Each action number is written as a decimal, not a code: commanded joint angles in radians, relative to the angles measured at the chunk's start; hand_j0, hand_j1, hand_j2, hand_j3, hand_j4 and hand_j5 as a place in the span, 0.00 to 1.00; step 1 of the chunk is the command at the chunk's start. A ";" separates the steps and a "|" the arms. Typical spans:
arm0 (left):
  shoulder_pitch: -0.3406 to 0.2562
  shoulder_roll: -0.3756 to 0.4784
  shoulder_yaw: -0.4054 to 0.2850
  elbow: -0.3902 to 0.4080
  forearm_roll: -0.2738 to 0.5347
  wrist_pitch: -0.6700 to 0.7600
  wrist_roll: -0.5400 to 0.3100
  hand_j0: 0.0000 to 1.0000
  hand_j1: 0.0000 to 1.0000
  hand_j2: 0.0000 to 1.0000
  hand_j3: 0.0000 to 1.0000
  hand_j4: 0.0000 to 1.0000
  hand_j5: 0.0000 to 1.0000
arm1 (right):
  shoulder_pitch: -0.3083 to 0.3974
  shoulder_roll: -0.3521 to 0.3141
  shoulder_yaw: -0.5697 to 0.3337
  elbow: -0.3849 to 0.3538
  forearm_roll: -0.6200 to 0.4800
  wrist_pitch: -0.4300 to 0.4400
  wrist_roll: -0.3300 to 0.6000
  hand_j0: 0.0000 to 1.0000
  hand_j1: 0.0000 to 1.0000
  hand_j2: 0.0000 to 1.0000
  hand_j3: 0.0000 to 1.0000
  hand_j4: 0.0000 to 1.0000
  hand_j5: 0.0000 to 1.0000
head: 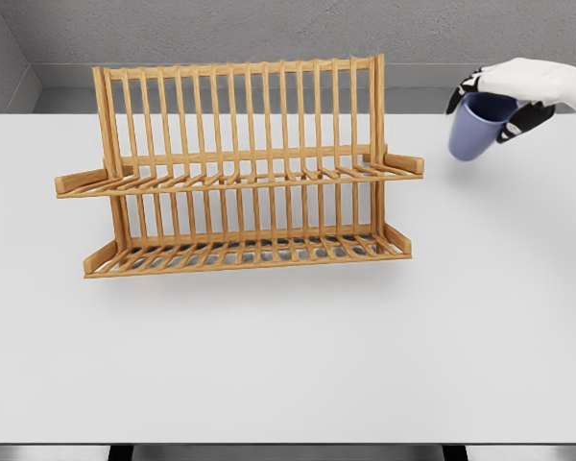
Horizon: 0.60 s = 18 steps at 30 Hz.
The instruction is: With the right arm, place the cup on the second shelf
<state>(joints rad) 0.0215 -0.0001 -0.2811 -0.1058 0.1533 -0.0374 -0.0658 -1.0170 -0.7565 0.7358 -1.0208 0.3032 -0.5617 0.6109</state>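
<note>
A blue cup (475, 130) hangs in the air at the upper right, its opening tilted up toward the hand. My right hand (504, 96) is shut on the cup's rim, white with black fingers, its arm coming in from the right edge. The cup is right of the wooden dish rack (240, 173) and roughly level with its upper shelf (240, 179), with a gap between them. The rack has a lower shelf (250, 253) too, and both hold nothing. The left arm does not show.
The rack stands on a white table (288, 365) whose far edge runs behind the rack. A grey wall lies beyond. Tall slats form the rack's back.
</note>
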 commanded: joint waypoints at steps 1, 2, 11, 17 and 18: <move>0.000 0.000 -0.001 0.000 0.000 0.001 0.000 1.00 1.00 1.00 1.00 1.00 1.00 | 0.002 -0.015 -0.035 -0.004 -0.004 -0.037 0.000 0.66 0.66 0.66 0.66 0.66 0.66; 0.000 0.000 0.000 0.000 0.000 0.001 0.000 1.00 1.00 1.00 1.00 1.00 1.00 | 0.005 -0.017 -0.058 -0.004 -0.006 -0.049 0.000 0.66 0.66 0.66 0.66 0.66 0.66; 0.002 0.000 0.000 0.000 0.000 0.001 0.000 1.00 1.00 1.00 1.00 1.00 1.00 | 0.048 -0.089 -0.131 -0.171 -0.006 -0.049 0.000 0.66 0.66 0.66 0.66 0.66 0.66; 0.000 0.000 0.000 0.000 0.000 -0.001 0.000 1.00 1.00 1.00 1.00 1.00 1.00 | 0.100 -0.129 -0.170 -0.294 -0.006 -0.049 0.000 0.66 0.66 0.66 0.66 0.66 0.66; 0.000 0.000 0.000 0.000 0.000 0.001 0.000 1.00 1.00 1.00 1.00 1.00 1.00 | 0.100 -0.129 -0.168 -0.308 -0.006 -0.049 0.000 0.66 0.66 0.66 0.66 0.66 0.66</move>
<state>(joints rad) 0.0215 -0.0001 -0.2812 -0.1059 0.1533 -0.0372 -0.0658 -0.9173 -0.8735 0.5739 -1.2897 0.3038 -0.6143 0.6118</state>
